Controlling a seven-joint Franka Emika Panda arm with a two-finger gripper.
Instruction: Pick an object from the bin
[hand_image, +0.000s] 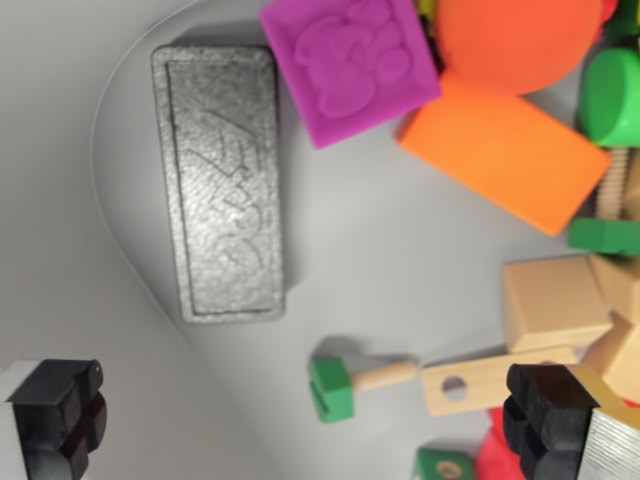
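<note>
Gripper (305, 420) spread wide, green-headed peg (352, 384) between fingers — bin (60, 150) wall left

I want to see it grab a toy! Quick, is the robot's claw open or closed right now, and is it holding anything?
Gripper: open. Its two black fingers sit far apart at the bottom corners, holding nothing.

end effector (305, 420) | fingers (548, 415): black blocky pads | mounts: silver-grey metal

A robot lab test setup: grey bin (70, 250) of mixed toy blocks (505, 150).
</note>
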